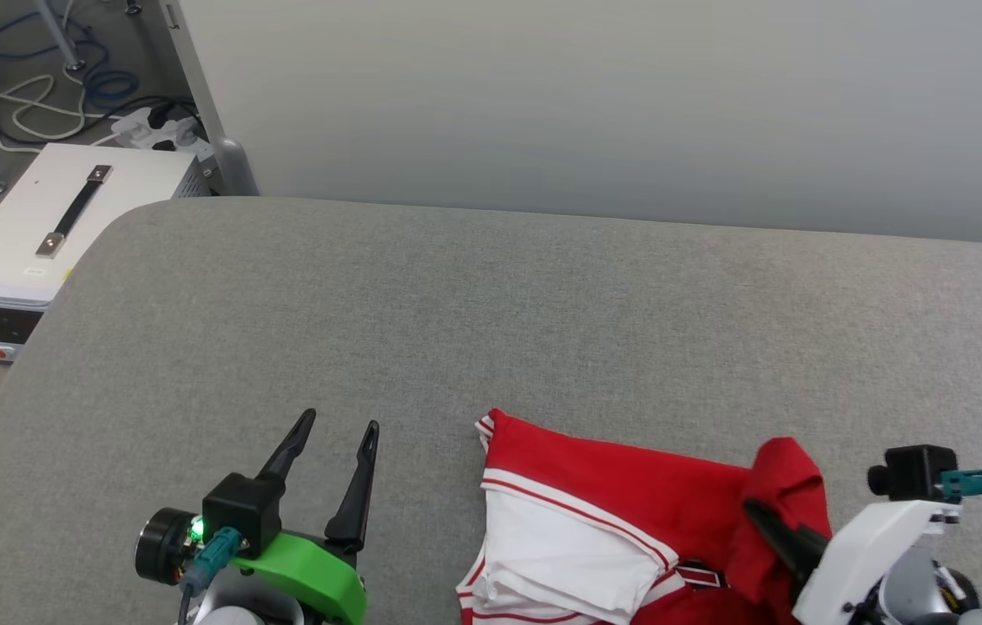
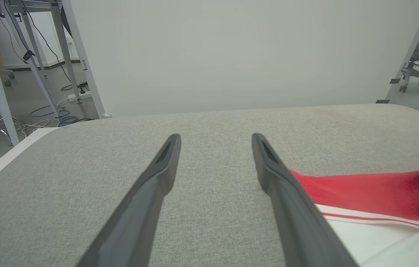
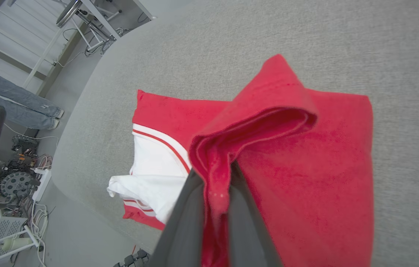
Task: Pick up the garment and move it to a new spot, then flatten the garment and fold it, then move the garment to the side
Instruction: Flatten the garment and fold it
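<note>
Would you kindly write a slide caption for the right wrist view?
Right gripper shut on a bunched fold of the red garment lying on the grey fabric surface.

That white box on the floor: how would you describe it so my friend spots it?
Start at the grey padded table and go to its far left corner. On the floor beside it sits the white box. Unlike the white power strip and cables behind it, it has a black strap handle on top.
</note>
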### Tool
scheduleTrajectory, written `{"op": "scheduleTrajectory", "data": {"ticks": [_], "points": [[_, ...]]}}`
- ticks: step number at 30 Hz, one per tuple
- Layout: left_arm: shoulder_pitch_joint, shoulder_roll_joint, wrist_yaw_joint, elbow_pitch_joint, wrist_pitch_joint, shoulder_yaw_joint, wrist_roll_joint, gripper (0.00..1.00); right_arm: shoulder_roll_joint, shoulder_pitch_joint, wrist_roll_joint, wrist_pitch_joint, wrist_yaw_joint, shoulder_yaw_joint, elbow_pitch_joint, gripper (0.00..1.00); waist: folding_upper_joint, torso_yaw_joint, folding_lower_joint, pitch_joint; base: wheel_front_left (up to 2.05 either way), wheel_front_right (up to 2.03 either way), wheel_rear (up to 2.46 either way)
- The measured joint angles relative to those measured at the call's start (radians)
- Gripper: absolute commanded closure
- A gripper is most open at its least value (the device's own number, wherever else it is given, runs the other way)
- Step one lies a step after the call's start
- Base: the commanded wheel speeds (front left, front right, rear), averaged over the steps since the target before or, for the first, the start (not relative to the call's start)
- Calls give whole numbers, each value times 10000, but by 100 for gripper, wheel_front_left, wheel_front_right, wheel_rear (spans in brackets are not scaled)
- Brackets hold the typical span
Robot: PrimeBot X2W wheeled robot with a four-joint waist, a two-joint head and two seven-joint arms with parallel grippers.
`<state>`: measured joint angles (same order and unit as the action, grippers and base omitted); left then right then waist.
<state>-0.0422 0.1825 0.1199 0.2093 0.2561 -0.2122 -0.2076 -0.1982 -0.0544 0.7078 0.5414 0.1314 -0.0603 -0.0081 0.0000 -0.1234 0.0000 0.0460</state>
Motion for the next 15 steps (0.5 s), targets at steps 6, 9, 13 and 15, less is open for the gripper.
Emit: {"op": "scheduleTrajectory", "data": {"ticks": [6, 9, 13, 15], "points": [[-1, -17, 6, -6, 0, 71, 0, 0, 1220, 425, 117, -19, 0, -729, -46, 100, 0, -251, 0, -37, 0, 0, 0], [-2, -23, 33, -4, 0, 109, 0, 0, 1407, 782, 201, -393, 2, -1055, 291, 100, 0, -386, 0, -76, 0, 0, 0], [-8, -31, 35, 6, 0, 142, 0, 0, 1425, 1111, 1087, -1116, 0, -1833, 1120, 100, 0, -597, 0, -128, 0, 0, 0], [-10, -31, 36, 12, 0, 138, 0, 0, 1467, 1319, 1269, -1542, 0, -2343, 1639, 100, 0, -723, 0, -156, 0, 0, 0]]}}
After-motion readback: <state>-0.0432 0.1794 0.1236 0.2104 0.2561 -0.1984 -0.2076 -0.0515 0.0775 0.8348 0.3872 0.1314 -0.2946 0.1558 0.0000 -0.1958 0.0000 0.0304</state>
